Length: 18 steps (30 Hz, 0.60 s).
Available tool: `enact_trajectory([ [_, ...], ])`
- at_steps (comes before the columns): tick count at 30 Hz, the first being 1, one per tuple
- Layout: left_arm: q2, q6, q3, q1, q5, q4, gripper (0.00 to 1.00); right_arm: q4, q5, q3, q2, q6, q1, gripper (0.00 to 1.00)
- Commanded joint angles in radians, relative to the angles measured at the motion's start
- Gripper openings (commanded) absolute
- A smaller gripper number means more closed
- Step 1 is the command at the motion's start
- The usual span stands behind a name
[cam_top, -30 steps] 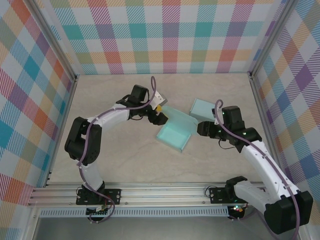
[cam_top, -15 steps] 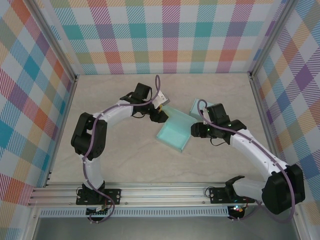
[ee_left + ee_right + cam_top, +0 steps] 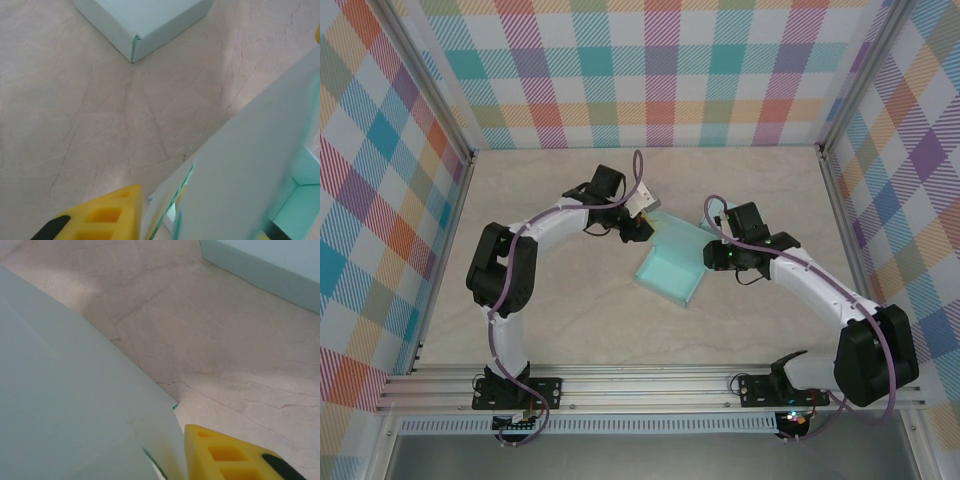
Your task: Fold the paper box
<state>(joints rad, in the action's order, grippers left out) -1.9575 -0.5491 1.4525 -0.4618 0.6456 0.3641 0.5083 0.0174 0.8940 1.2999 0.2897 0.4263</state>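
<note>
Over the last second the right arm has swung inward. The left gripper (image 3: 638,228) now sits at the upper left wall of the paper box (image 3: 670,270) in mid-frame, and the right gripper (image 3: 714,258) at its right edge. In each wrist view a teal panel lies against a yellow finger (image 3: 100,220), but I cannot tell whether either pair has clamped it. If they have, the walls look ready for folding.

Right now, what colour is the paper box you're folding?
Pale mint green; the paper box shows best in the top external view.
</note>
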Motion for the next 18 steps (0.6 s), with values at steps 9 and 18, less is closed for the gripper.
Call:
enact_trajectory([
  [9,0.085,0.167,-0.066,-0.023,-0.13,-0.077,0.01,-0.057,-0.099,0.03,0.031,0.017,0.026,0.14],
  [18,0.219,0.442,-0.238,-0.1,-0.392,-0.321,0.0,-0.164,-0.184,0.062,0.097,0.061,0.083,0.04],
])
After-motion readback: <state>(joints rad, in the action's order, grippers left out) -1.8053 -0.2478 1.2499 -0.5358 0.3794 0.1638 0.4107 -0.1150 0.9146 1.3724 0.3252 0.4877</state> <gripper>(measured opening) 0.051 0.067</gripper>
